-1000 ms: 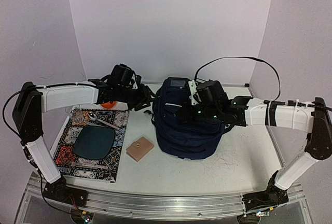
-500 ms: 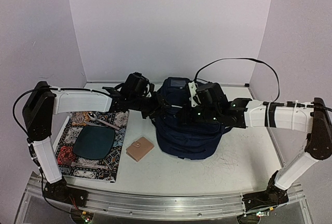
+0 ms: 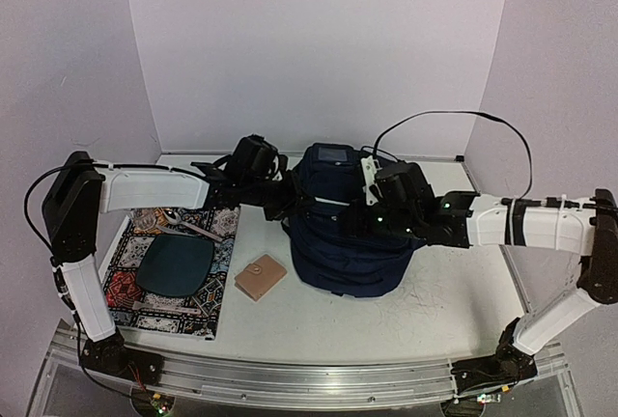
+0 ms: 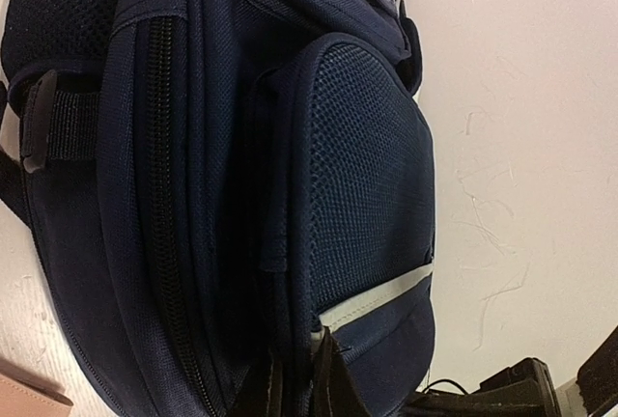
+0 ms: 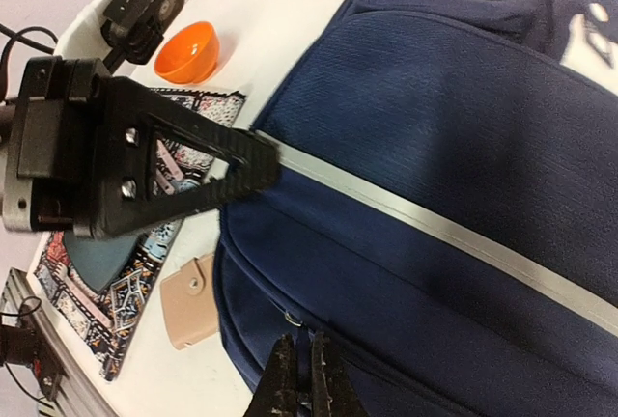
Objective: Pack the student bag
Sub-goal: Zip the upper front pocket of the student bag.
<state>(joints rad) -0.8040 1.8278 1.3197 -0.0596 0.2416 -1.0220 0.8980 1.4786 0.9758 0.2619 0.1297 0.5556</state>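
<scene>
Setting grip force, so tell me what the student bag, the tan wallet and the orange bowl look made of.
Student bag: matte navy woven fabric, likely nylon or polyester, with a visible ribbed weave; its side pocket is open mesh. Wallet: smooth tan leather or imitation, with a snap flap. Bowl: smooth, evenly orange, probably plastic.

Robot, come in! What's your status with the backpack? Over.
Left tool shut on grey stripe of student bag. Right tool shut, tips against bag. Tan wallet beside bag, clear of both tools.

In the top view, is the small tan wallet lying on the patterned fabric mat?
No, the small tan wallet lies on the white table, between the patterned mat and the navy-blue fabric backpack.
</scene>
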